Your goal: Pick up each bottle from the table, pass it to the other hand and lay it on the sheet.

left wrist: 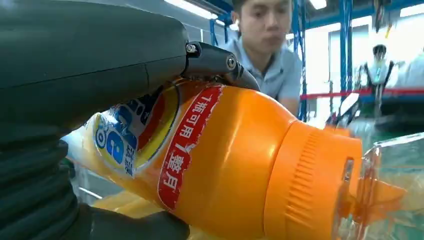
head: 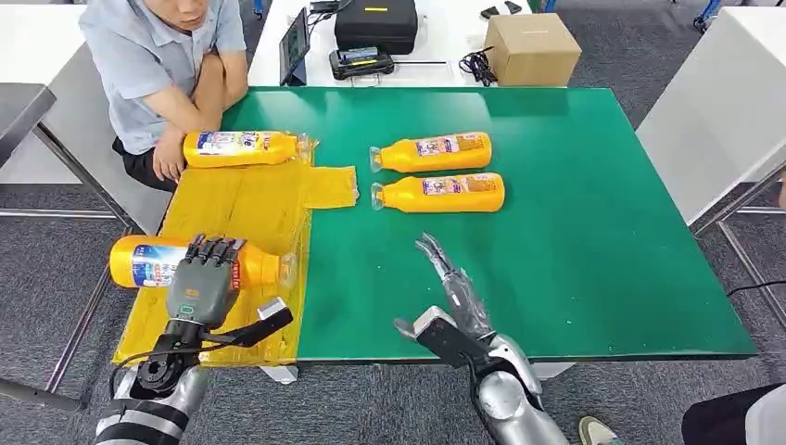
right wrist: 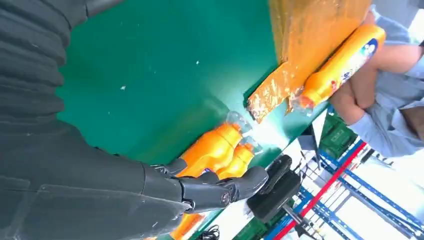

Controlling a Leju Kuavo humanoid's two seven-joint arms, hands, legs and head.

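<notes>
Orange, the bottle (head: 158, 261) our left robot hand (head: 206, 278) clasps lies crosswise over the yellow sheet (head: 243, 204); our right robot hand (head: 451, 287) is empty, fingers spread, nearer two bottles (head: 437, 173) ahead.

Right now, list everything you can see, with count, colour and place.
bottles: four, orange; two side by side on the mat, one at the sheet's far edge, one in the left robot hand
sheet: one, yellow, table's left side
mat: one, green, covering the table
box: one, brown, on the far table
case: one, black, far table
person: one, seated far left
left robot hand: gripping a bottle over the sheet
right robot hand: fingers extended, above the mat
</notes>
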